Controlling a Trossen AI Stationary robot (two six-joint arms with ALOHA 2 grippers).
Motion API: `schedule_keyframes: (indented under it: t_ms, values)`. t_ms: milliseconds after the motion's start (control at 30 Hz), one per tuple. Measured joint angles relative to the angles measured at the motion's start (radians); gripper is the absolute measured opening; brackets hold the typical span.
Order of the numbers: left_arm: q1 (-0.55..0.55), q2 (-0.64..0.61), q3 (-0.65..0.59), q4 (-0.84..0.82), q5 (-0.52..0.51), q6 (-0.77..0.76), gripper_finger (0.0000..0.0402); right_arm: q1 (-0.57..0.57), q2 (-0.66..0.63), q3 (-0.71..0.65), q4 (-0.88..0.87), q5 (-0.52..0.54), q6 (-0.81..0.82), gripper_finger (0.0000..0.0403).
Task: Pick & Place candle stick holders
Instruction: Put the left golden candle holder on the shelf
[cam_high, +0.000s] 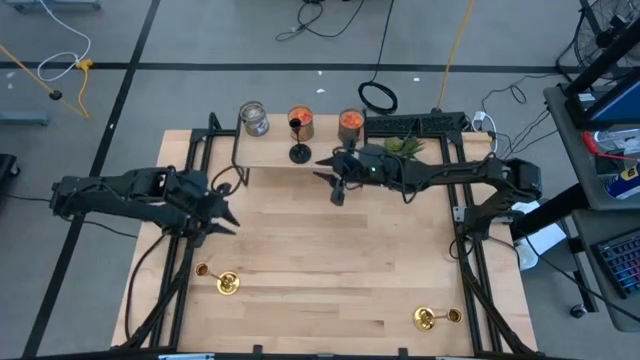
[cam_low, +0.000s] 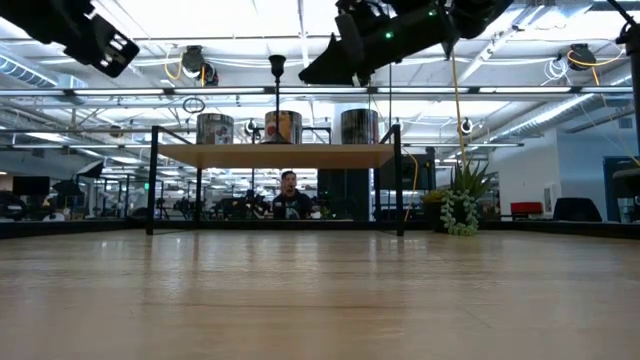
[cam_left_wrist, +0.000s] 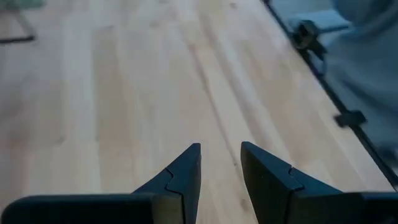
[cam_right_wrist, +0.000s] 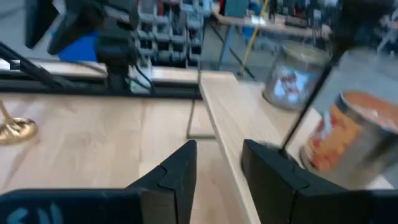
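Observation:
A black candle stick holder (cam_high: 299, 150) with a dark red top stands on its round base on the raised wooden shelf (cam_high: 270, 152). It also shows in the low view (cam_low: 277, 95). A gold holder (cam_high: 222, 282) is on the table at the near left, its flared base down in the right wrist view (cam_right_wrist: 12, 127). Another gold holder (cam_high: 432, 318) is at the near right. My right gripper (cam_high: 335, 185) is open and empty, just off the shelf's front edge, near the black holder's stem (cam_right_wrist: 311, 93). My left gripper (cam_high: 225, 212) is open and empty above bare table (cam_left_wrist: 221, 162).
Three short round jars stand at the back of the shelf: a clear one (cam_high: 253, 118) and two with orange contents (cam_high: 301, 122) (cam_high: 350, 122). A small green plant (cam_high: 405, 146) is at the far right. Black frame rails run along the table's left and right sides.

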Motion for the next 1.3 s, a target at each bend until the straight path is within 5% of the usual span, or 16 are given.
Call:
schedule_keyframes:
  t_ms: [467,1000,1300]
  values:
    - [-0.173,0.005,0.002,-0.144,0.016,0.445,0.0118,0.031,-0.004,-0.086,0.196,0.0,-0.065,0.0126]
    - [-0.183,-0.019,0.005,-0.179,0.169,0.527,0.0117,0.041,-0.004,-0.086,0.194,-0.003,-0.065,0.0126]
    - [-0.269,0.063,0.005,-0.124,0.215,0.414,0.0117,0.041,-0.004,-0.086,0.217,-0.003,-0.065,0.0125]
